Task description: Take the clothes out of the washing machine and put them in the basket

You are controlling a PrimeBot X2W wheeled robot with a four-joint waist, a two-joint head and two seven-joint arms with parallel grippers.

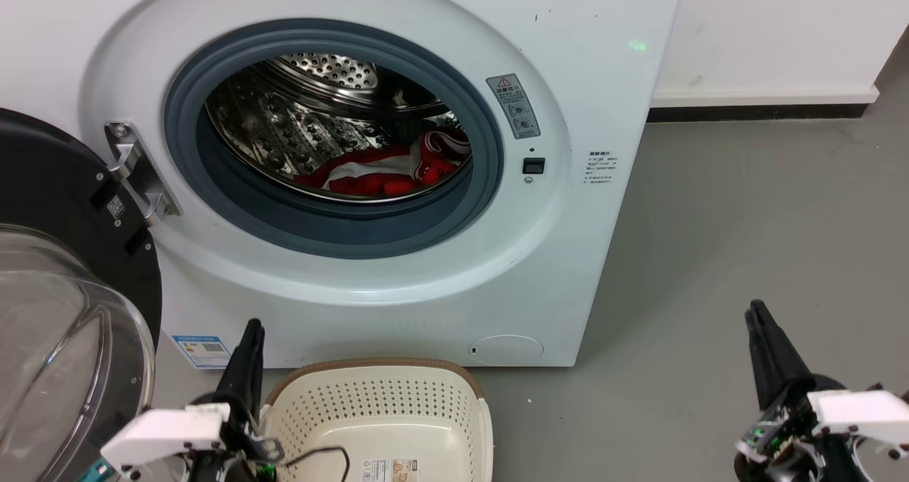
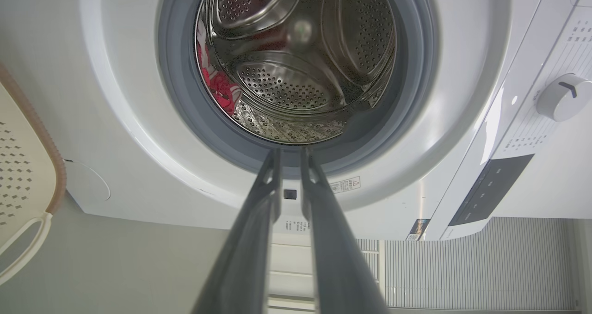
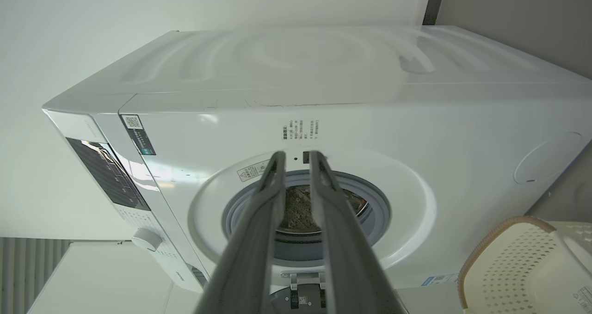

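Note:
The white washing machine (image 1: 568, 255) stands with its porthole open. Red clothes (image 1: 398, 173) with white stripes lie at the bottom of the steel drum (image 1: 312, 113), toward its right. The cream basket (image 1: 376, 363) sits empty on the floor just in front of the machine. My left gripper (image 1: 253, 324) hangs shut and empty beside the basket's left rim. My right gripper (image 1: 755, 308) is shut and empty over the floor, right of the machine. In the left wrist view the left gripper (image 2: 291, 151) points at the porthole, with clothes (image 2: 219, 89) and basket (image 2: 27, 166) in sight. The right gripper (image 3: 296, 154) faces the machine (image 3: 370, 120) and the basket (image 3: 508, 258).
The glass-domed door (image 1: 57, 340) hangs open at the left, close to my left arm. Grey floor (image 1: 746, 219) spreads to the right of the machine, bounded by a white wall with a dark baseboard (image 1: 753, 111). A thin black cable (image 1: 323, 453) loops over the basket's near side.

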